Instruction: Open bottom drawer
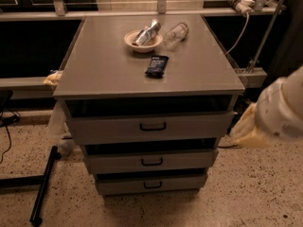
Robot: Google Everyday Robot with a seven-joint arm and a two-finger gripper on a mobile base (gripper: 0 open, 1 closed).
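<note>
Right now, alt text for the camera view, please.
A grey three-drawer cabinet seen from above, bottom drawer nearest the floor. On top sit a bowl, a clear bottle and a dark packet. The robot's white arm shows at right; its gripper is in view.

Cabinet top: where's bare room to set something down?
Free: grey cabinet top left of the beige bowl and in front of the dark packet. Crowded: back centre, bowl beside clear bottle. White gripper sits right of the cabinet.

Tool in view; arm (283,109) blurred, cropped right
</note>
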